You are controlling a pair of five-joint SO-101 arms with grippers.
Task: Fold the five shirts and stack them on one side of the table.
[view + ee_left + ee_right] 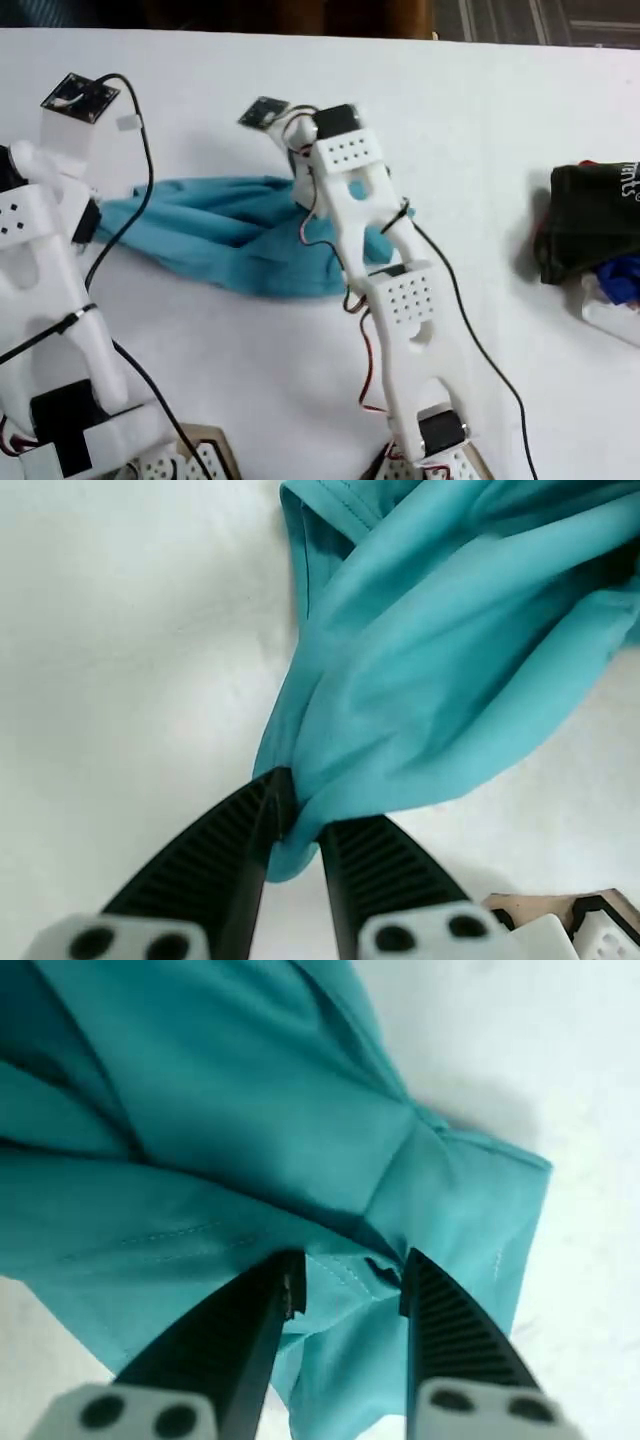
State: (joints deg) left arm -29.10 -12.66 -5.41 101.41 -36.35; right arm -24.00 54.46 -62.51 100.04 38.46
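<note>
Teal shirt [220, 235] bunched mid-table [480, 120], lying between arms. Left gripper [300, 805] fingers pinch thin corner tight. Right gripper [352, 1270] fingers clamp thicker fold at opposite end. Risk: thin pinch slips under pull and shirt drops crumpled; uneven tension skews fold.

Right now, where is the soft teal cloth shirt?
In the high view the teal cloth shirt lies bunched left of the white table's middle, between the two arms; the left gripper pinches one end, the right gripper is at the other.
</note>
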